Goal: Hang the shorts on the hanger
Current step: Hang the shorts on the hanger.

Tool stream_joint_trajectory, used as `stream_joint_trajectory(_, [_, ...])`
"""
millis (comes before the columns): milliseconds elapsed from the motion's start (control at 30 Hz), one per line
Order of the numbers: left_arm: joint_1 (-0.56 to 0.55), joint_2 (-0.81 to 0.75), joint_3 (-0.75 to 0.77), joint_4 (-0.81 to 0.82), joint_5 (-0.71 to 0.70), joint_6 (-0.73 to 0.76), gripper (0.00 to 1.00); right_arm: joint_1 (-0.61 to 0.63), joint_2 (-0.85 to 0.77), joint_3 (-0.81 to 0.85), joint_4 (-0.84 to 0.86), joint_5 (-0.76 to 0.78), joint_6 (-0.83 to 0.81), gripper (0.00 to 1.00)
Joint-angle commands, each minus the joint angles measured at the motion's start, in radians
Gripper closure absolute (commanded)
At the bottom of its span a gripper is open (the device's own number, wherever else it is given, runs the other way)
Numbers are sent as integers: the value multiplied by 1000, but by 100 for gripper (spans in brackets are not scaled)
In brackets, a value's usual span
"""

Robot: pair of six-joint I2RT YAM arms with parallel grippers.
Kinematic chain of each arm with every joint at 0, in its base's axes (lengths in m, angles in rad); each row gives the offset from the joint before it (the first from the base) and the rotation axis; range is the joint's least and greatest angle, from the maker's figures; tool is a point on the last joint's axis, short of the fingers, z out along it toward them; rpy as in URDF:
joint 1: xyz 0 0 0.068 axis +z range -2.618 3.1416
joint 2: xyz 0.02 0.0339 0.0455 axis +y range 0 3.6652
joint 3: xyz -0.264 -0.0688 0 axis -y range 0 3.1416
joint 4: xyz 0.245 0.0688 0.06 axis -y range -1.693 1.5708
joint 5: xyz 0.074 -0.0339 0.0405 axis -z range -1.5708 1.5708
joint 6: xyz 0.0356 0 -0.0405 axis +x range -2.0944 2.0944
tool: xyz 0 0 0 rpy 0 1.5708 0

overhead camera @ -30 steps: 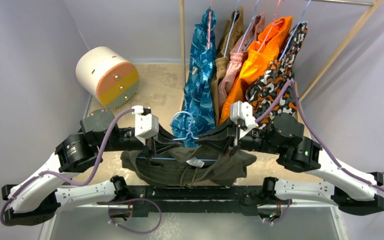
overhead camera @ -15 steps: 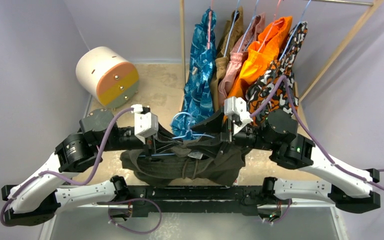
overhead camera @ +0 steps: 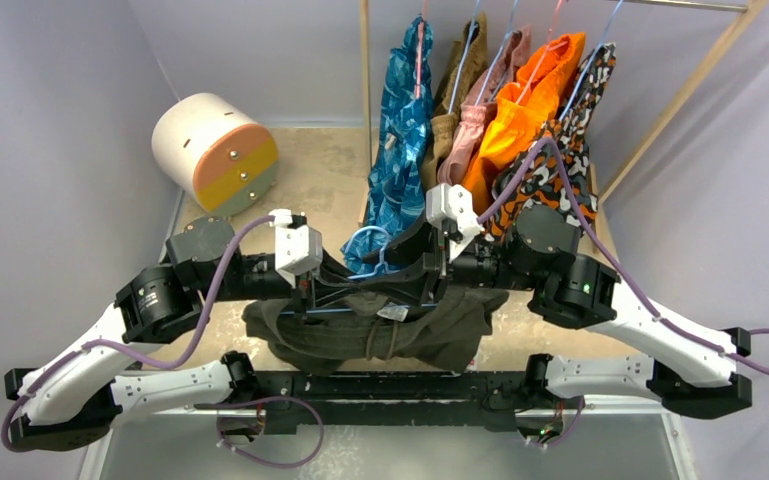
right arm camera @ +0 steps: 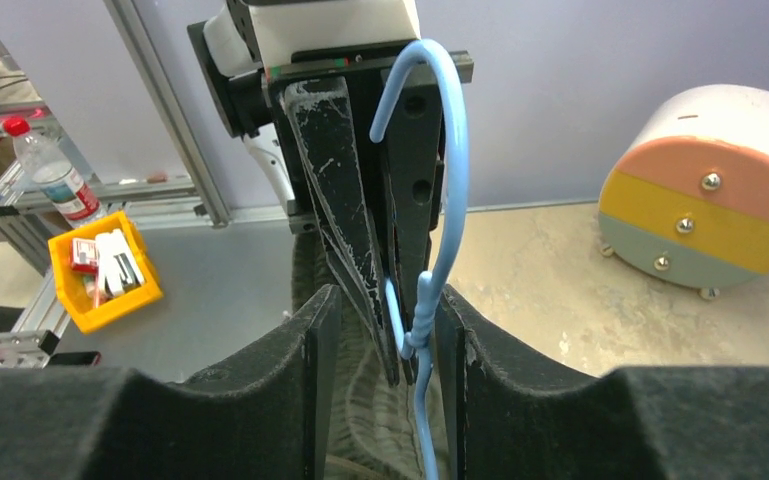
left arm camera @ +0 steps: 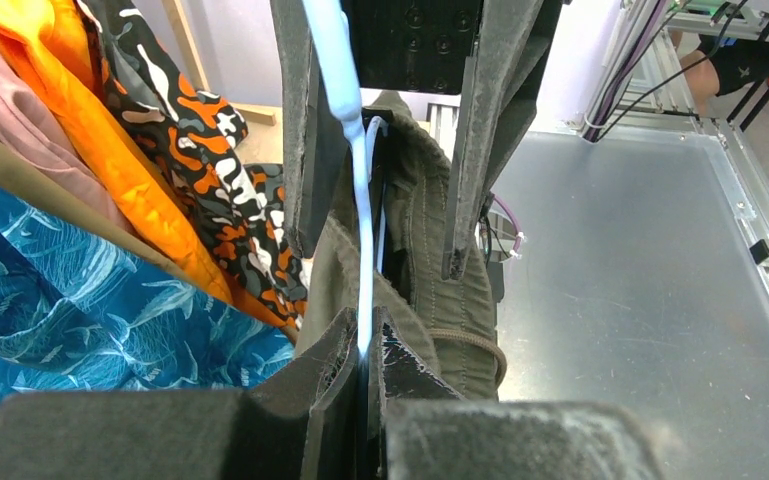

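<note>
From above: left gripper clenched on the hanger's left shoulder wire, close to the neck; right gripper at the neck under the hook; shorts draped over the bar, between both arms, above the table's near edge. Left wrist: fingers pinched tight on the blue wire, shorts bunched around it just beyond, right gripper's jaws apart on either side. Right wrist: released, jaws parted, twisted neck between them close to one finger, not squeezed; left gripper opposite, closed on the wire; shorts below.
</note>
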Motion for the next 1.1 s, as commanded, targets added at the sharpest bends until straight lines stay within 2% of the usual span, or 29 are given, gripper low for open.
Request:
stream_joint_trajectory(0, [3, -18, 20, 91, 17, -9, 100, 3, -4, 55, -31, -26, -10, 57])
stream_joint_trajectory(67, [2, -18, 24, 93, 16, -8, 100, 3, -5, 50, -43, -19, -12, 58])
stream_joint_trajectory(133, [2, -19, 24, 97, 18, -11, 100, 3, -6, 41, -46, -14, -11, 65])
stream_joint_trajectory(233, [2, -17, 25, 98, 19, -11, 100, 3, -2, 35, -42, -33, -6, 83])
stream_joint_trajectory(367, [3, -18, 26, 100, 16, -12, 100, 3, 16, 45, -44, -50, -1, 100])
stream_joint_trajectory(467, [3, -26, 24, 99, -20, -9, 98, 2, -8, 29, -17, -15, -2, 100])
stream_joint_trajectory(567, [2, -59, 14, 78, -117, -21, 61, 3, -43, 15, 1, 58, -6, 100])
stream_joint_trajectory(667, [3, -116, 14, 57, -259, -58, 45, 3, -77, -2, -4, 124, -14, 100])
stream_joint_trajectory(833, [2, -232, 27, 52, -453, -158, 34, 3, -135, -48, -7, 200, -15, 100])
stream_joint_trajectory(1067, [2, -327, -12, -39, -746, -362, 29, 2, -160, -67, -28, 325, -19, 100])
